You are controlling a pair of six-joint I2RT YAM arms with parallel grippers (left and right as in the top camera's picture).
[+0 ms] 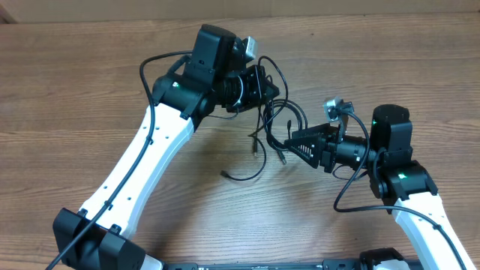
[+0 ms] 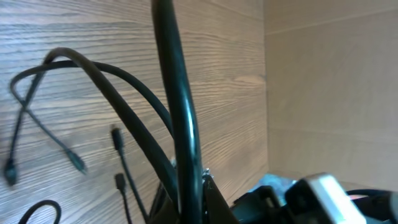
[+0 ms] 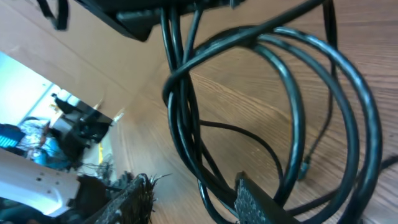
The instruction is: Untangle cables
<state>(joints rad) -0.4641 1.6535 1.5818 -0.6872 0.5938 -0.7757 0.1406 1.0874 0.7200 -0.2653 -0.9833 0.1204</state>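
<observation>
Black cables (image 1: 271, 124) hang tangled between both grippers over the wooden table (image 1: 75, 90), with loose plug ends dangling above the wood. Left gripper (image 1: 264, 90) is clamped tight on the cables. Right gripper (image 1: 294, 142) has fingers partly apart around several strands; whether it pinches them cannot be told.

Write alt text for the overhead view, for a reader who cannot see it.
Two robot arms meet over a tangle of thin black cables on a wooden table. The left gripper holds the bundle. The right gripper points into it from the other side, and loose plug ends dangle above the wood.
</observation>
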